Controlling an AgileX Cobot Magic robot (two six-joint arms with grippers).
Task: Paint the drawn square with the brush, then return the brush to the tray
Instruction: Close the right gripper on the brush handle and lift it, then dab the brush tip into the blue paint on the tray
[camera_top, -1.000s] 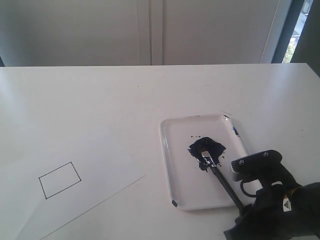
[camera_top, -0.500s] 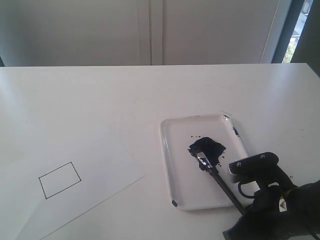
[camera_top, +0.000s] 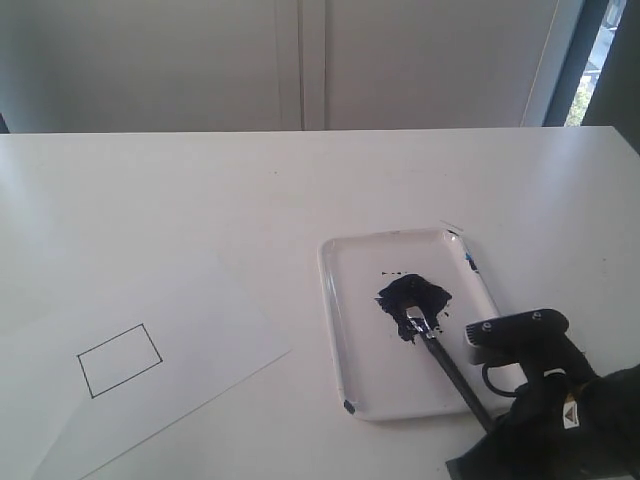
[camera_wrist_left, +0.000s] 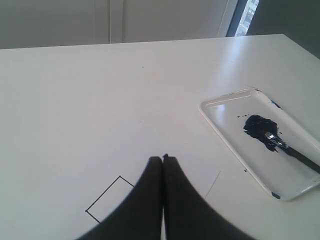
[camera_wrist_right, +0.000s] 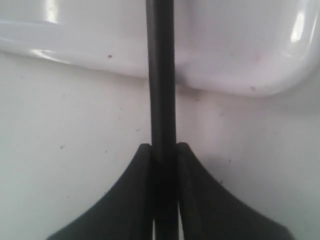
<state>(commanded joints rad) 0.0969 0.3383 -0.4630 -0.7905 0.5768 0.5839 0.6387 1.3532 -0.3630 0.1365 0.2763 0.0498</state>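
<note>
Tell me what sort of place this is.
Probably an indoor lab or office workbench: a plain white table, a paint tray beside a sheet of paper, and a window behind.

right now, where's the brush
In the exterior view the brush is lower right, tip in the paint blot on the tray, handle pinched by the right gripper.

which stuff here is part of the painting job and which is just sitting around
Job: the brush, clamped in the right gripper; the tray with its paint blot; the drawn square, blank, on the paper sheet.
Just around: left gripper, shut; the table.
</note>
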